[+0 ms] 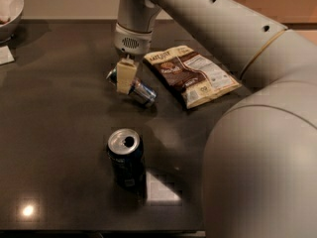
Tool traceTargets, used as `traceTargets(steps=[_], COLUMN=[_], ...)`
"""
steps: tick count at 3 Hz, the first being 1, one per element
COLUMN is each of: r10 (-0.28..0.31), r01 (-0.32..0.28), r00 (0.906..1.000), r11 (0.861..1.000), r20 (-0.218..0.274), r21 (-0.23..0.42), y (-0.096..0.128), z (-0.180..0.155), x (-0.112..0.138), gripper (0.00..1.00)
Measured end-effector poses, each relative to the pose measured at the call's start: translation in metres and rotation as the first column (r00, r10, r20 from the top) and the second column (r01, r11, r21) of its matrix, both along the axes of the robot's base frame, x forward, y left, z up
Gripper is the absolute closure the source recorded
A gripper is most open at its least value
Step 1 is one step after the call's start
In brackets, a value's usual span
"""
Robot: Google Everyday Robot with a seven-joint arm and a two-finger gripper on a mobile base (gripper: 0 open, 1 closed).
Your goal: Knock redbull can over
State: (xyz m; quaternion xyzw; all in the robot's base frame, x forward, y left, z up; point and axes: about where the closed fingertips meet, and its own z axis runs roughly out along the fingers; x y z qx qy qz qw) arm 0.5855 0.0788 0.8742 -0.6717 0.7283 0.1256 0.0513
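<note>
- near the far edge of the bench, the redbull can lies on its side, just left of the snack bag
- tool is right over the can's middle, can't tell if it's apart or together
- dark soda can stands upright nearer the front edge

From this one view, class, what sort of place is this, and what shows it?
Likely a break-room or kitchen counter: a snack bag, a soda can and a bowl. The gripper hangs at the redbull can.
</note>
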Motion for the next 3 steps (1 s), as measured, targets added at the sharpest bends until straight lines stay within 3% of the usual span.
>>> traceTargets(steps=[1,2,3], r10=[0.021,0.037,0.037], r01=[-0.021,-0.04,-0.04], r00=[0.9997,0.9985,0.9985], r11=[0.999,0.998,0.998], r20=[-0.01,-0.039,-0.039], r21=[-0.03,-0.056,-0.056], y=[0.0,-0.001,-0.001], z=[-0.009,-0.023,-0.024], x=[-0.003,-0.011,-0.011], gripper=[0.13,0.0,0.0])
